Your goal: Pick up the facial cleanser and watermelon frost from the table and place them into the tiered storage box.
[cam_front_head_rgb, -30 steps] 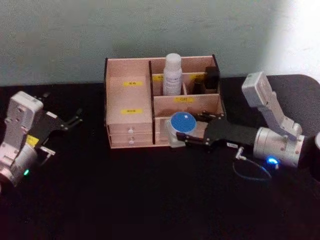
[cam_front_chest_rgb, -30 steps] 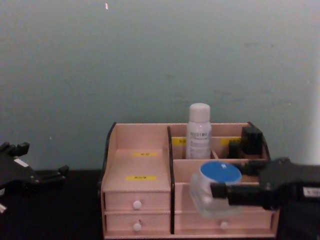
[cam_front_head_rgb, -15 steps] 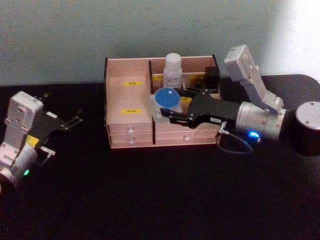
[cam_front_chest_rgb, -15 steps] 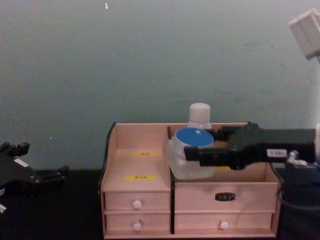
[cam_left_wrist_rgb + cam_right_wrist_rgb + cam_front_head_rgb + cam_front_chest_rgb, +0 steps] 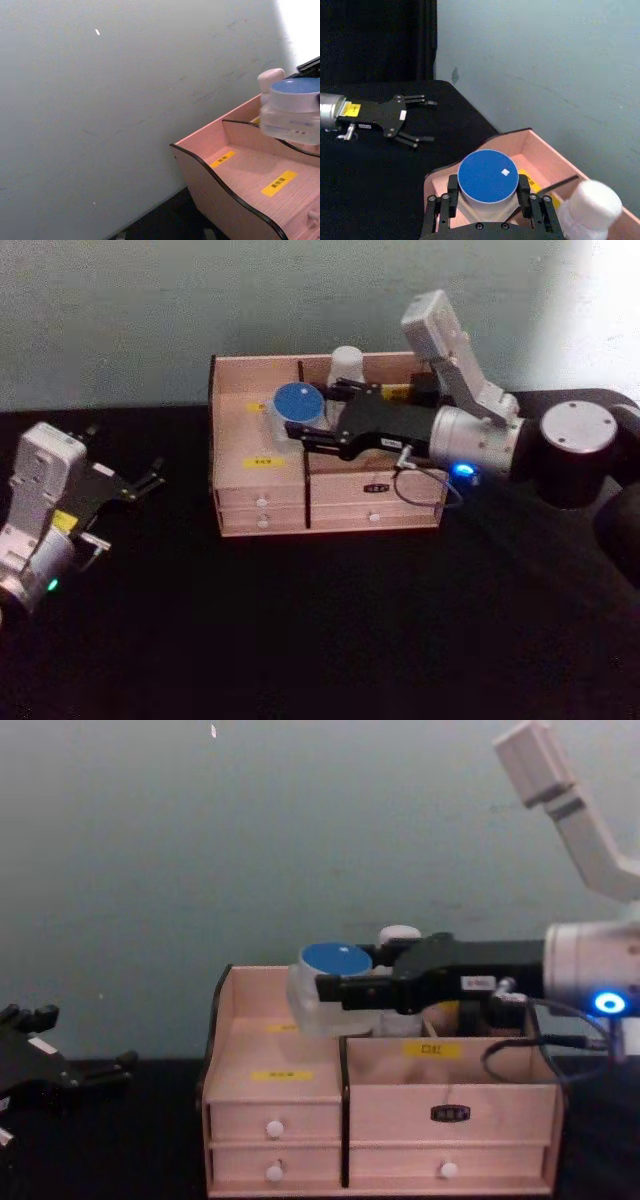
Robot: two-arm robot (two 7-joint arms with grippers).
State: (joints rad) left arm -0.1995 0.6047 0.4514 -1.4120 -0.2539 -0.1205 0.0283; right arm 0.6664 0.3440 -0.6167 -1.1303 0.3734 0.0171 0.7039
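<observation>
Fingers of the R gripper are clamped on a blue-lidded jar, one per side, gripping the sides of the lid just above the clear body. Can't tell whether it's the cleanser or the watermelon frost; no label is readable. The jar hangs upright in the air, off the wood, over the stepped open section on the robot's left side of the tiered storage box, near the dark divider. In the head view a white-capped bottle stands at approx. 2 o'clock from the jar, already in a back compartment. The box sits at 12 o'clock on the black table. The L gripper is parked at 9 o'clock, fingers spread, holding nothing, well apart from the box. Handling, as judged: the jar looks rigid w/ smooth walls, so probably slippery, and light to medium in weight. The best hold is on opposite sides of the body below the lid, not on the lid, as now, which may turn. If glass, it shouldn't be dropped onto the step but lowered till the base rests flat.
</observation>
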